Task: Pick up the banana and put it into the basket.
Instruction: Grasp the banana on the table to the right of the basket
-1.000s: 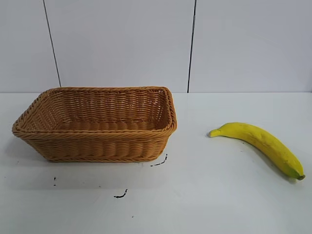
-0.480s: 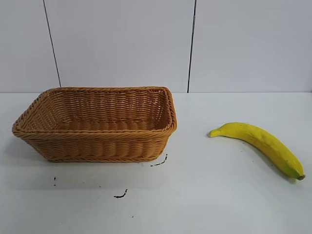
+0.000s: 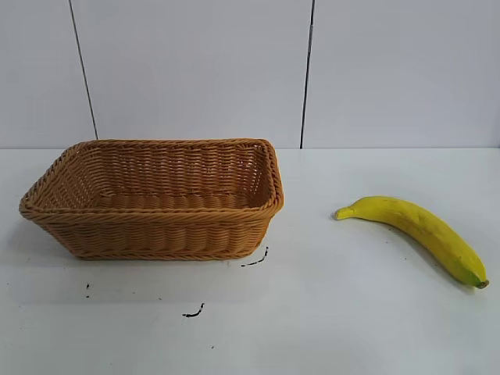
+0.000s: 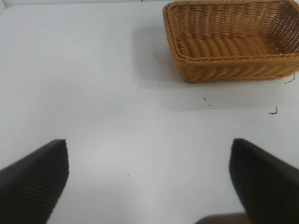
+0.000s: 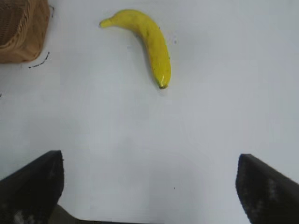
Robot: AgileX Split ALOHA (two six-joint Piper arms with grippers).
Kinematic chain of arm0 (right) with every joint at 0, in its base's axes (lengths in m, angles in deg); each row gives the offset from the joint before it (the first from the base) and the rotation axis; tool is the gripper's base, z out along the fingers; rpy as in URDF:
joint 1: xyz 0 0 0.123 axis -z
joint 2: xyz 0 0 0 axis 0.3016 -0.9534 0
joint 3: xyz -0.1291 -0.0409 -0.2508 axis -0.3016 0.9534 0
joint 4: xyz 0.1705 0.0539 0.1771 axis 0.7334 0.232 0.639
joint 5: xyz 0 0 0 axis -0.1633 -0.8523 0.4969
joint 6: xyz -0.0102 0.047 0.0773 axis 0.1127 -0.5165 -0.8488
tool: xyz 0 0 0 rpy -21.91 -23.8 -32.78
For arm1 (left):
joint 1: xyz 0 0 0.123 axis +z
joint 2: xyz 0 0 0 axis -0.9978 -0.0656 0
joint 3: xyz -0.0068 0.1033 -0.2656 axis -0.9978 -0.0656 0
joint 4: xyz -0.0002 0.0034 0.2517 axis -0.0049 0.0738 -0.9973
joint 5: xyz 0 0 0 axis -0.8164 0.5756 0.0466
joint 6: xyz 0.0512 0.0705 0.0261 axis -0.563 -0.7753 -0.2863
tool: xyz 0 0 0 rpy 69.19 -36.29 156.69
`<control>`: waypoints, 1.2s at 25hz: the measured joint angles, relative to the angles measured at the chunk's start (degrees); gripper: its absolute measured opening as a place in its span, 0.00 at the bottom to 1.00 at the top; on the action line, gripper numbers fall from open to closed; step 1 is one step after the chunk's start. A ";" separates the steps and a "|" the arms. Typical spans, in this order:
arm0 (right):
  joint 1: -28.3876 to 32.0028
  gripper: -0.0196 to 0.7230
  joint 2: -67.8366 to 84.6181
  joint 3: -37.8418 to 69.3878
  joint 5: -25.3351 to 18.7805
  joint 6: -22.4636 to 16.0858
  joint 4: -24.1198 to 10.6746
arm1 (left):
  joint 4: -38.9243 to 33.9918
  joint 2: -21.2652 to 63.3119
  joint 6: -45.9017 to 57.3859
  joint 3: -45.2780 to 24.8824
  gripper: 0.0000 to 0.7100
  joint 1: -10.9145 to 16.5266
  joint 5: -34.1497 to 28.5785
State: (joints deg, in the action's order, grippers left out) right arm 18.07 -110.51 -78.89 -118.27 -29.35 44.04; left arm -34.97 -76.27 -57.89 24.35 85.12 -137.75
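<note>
The yellow banana (image 3: 418,229) lies on the white table at the right, its greenish tip toward the front right; it also shows in the right wrist view (image 5: 148,41). The tan woven basket (image 3: 152,226) stands at the left, with nothing in it, and shows in the left wrist view (image 4: 229,70) and at the edge of the right wrist view (image 5: 21,37). My right gripper (image 5: 149,161) is open over bare table, well short of the banana. My left gripper (image 4: 149,149) is open over bare table, apart from the basket. Neither arm shows in the exterior view.
Small black marks (image 3: 254,260) lie on the table in front of the basket. A white panelled wall (image 3: 305,70) stands behind the table.
</note>
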 joint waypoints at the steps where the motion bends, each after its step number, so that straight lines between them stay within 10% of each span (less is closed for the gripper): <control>1: 0.00 0.96 -2.86 -1.89 -0.38 -0.08 0.00 | 0.00 0.00 0.00 0.00 0.98 0.00 0.00; 11: 0.00 0.96 -29.50 -17.99 -4.45 2.11 -0.60 | 0.00 0.00 0.00 0.00 0.98 0.00 0.00; 17: 0.00 0.96 -46.11 -29.82 -4.57 13.15 -0.53 | 0.00 0.00 0.00 0.00 0.98 0.00 0.00; 21: 0.00 0.96 -53.16 -33.97 -0.60 20.25 -0.26 | 0.00 0.00 0.00 0.00 0.98 0.00 0.00; 30: 0.00 0.96 -66.32 -35.28 9.11 21.55 0.41 | 0.00 0.00 0.00 0.00 0.98 0.00 0.00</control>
State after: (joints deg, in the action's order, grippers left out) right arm 18.07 -176.83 -114.17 -109.16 -7.80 44.45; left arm -34.97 -76.27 -57.89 24.35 85.12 -137.75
